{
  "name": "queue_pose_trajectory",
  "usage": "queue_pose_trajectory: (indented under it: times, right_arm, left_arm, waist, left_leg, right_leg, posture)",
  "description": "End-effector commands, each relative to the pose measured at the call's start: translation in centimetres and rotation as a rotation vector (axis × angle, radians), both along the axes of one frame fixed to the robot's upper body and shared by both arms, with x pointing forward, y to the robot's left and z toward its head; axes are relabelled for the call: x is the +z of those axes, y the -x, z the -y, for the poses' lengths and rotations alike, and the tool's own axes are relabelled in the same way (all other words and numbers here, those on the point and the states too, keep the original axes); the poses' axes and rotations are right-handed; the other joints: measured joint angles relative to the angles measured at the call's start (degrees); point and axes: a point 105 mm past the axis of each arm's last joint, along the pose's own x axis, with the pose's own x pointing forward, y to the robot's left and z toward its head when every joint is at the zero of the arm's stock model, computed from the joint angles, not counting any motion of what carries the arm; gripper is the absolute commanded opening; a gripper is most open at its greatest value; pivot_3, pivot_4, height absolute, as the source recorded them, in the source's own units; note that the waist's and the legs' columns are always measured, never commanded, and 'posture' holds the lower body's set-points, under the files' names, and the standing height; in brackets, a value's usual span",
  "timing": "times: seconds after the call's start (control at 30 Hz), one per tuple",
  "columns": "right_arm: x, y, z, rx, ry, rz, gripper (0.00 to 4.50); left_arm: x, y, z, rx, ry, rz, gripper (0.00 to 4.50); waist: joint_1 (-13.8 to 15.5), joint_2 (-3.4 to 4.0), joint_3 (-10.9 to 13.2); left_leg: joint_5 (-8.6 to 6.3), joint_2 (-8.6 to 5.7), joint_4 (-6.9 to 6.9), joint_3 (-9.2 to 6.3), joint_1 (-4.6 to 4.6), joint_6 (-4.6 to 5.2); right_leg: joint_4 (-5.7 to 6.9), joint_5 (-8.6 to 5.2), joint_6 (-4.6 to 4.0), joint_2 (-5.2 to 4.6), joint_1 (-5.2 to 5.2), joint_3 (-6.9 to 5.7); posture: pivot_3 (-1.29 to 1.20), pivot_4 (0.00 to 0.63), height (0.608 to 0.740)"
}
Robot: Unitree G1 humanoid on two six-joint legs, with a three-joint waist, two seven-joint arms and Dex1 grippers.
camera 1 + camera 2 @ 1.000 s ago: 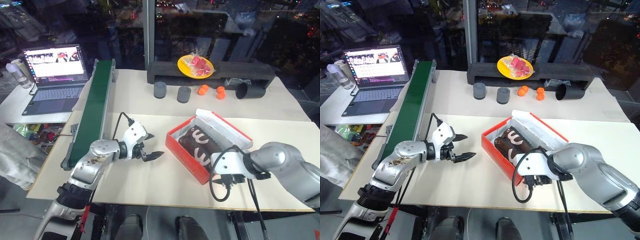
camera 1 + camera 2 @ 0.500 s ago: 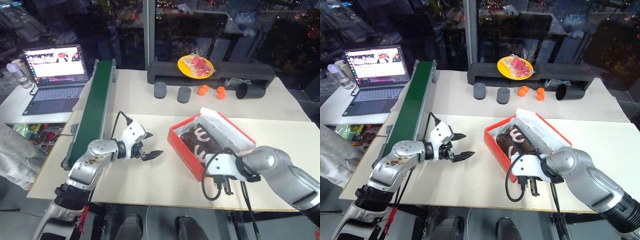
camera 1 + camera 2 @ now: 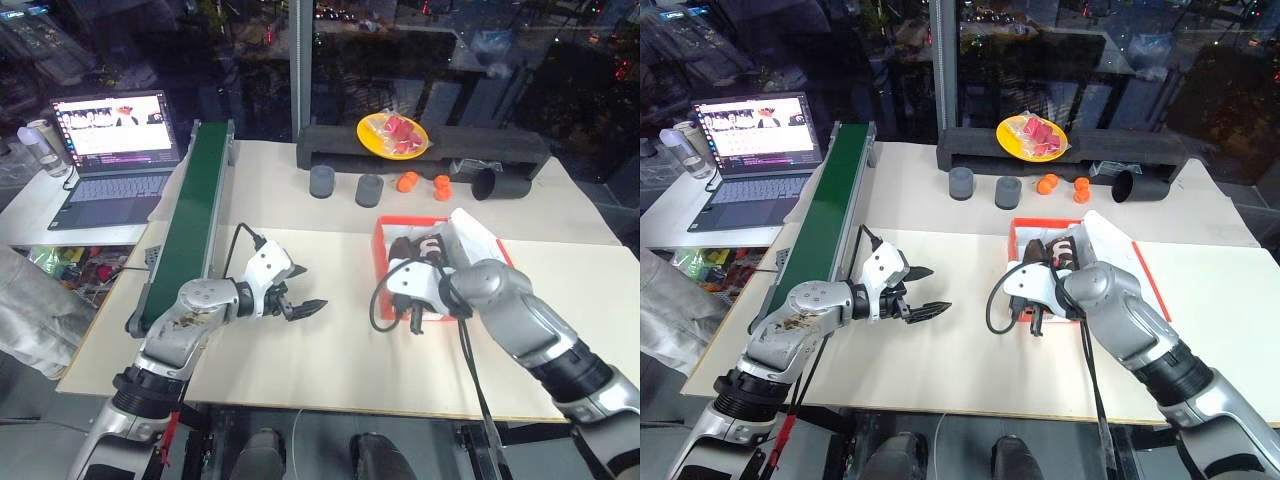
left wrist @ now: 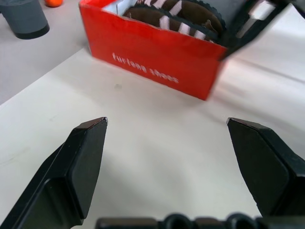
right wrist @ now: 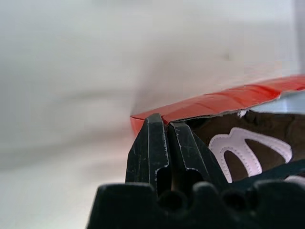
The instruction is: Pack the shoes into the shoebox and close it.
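Observation:
The red shoebox (image 4: pixel 152 62) stands open on the white table, its lid (image 3: pixel 478 240) raised along the right side with the white inside showing. Both dark brown shoes (image 3: pixel 415 248) with pale markings lie inside it. My right gripper (image 3: pixel 415 322) is shut, fingertips pinching the box's thin red wall right at its near corner (image 5: pixel 224 98). A shoe (image 5: pixel 248 138) lies just past that edge. My left gripper (image 3: pixel 305 305) hovers open over bare table to the left of the box, pointing toward it and well apart from it.
A green conveyor (image 3: pixel 190 215) runs along the left, with a laptop (image 3: pixel 110 150) beyond it. At the back stand two grey cups (image 3: pixel 322 181), orange balls (image 3: pixel 407 181), a black tube (image 3: pixel 500 182) and a yellow plate (image 3: pixel 392 133) on a black rail.
My right gripper has shut and swung forward and left to the box's near corner. The box has turned from its diagonal lie, and its lid stands higher. The left arm held still.

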Motion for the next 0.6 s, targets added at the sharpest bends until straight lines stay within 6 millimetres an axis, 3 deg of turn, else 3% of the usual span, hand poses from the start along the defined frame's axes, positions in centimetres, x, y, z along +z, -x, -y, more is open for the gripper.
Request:
queue_pose_trajectory:
  times: [0.03, 0.2, 0.27, 0.3, 0.4, 0.5, 0.6]
  right_arm:
    - [0.8, -1.4, 1.5, -0.127, -0.022, 0.063, 0.12]
    - [2.2, 0.1, 0.4, -0.107, -0.116, 0.037, 1.42]
    - [3.5, 0.8, 0.1, -0.096, -0.151, 0.032, 2.3]
    - [4.3, 1.3, -0.1, -0.091, -0.187, 0.022, 2.48]
    - [6.6, 2.3, -0.3, -0.112, -0.293, 0.005, 2.48]
    - [8.9, 2.6, 1.3, -0.296, -0.502, -0.029, 2.48]
    - [8.5, 2.5, 3.4, -0.551, -0.704, -0.084, 2.48]
  left_arm:
    - [1.0, 0.0, 0.3, -0.016, 0.01, 0.036, 4.32]
    - [1.0, 0.0, 0.3, -0.015, 0.01, 0.034, 4.32]
    - [1.0, 0.0, 0.3, -0.017, 0.011, 0.033, 4.32]
    - [1.0, -0.1, 0.3, -0.018, 0.011, 0.032, 4.32]
    - [0.9, 0.0, 0.5, -0.021, 0.011, 0.031, 4.32]
    - [0.9, -0.1, 0.4, -0.018, 0.01, 0.032, 4.32]
    - [0.7, -0.2, 0.3, -0.012, 0.012, 0.028, 4.32]
  waist:
    - [0.0, 0.0, 0.0]
    - [0.1, 0.0, 0.0]
    - [-0.1, 0.0, 0.0]
    - [-0.1, 0.01, 0.0]
    - [-0.2, 0.01, 0.0]
    - [-0.1, 0.0, 0.0]
    - [-0.1, 0.01, 0.0]
  left_leg:
    - [0.0, 0.0, 0.0, 0.0, 0.0, 0.0]
    - [0.0, -0.02, -0.01, -0.02, -0.06, 0.0]
    - [-0.01, -0.01, -0.03, -0.02, -0.11, 0.0]
    - [-0.01, -0.01, -0.05, -0.02, -0.12, 0.0]
    - [-0.01, 0.01, -0.1, -0.05, -0.12, 0.01]
    - [-0.01, 0.0, -0.1, -0.09, -0.11, 0.01]
    - [-0.01, -0.01, -0.07, -0.1, -0.11, 0.0]
  right_leg:
    - [0.01, 0.01, 0.0, 0.0, 0.0, 0.0]
    - [0.05, 0.0, 0.01, 0.0, -0.07, 0.0]
    - [0.05, 0.0, 0.01, 0.0, -0.13, 0.0]
    - [0.05, 0.0, 0.01, 0.0, -0.15, 0.0]
    - [0.07, 0.0, 0.01, 0.02, -0.18, 0.0]
    - [0.12, 0.0, 0.0, 0.03, -0.17, -0.03]
    - [0.17, 0.0, 0.0, 0.01, -0.15, -0.04]
  posture:
    - [0.0, 0.15, 0.74]
    - [0.0, 0.15, 0.74]
    - [0.0, 0.15, 0.74]
    - [0.0, 0.15, 0.74]
    - [0.0, 0.15, 0.74]
    - [0.0, 0.15, 0.74]
    - [0.0, 0.15, 0.74]
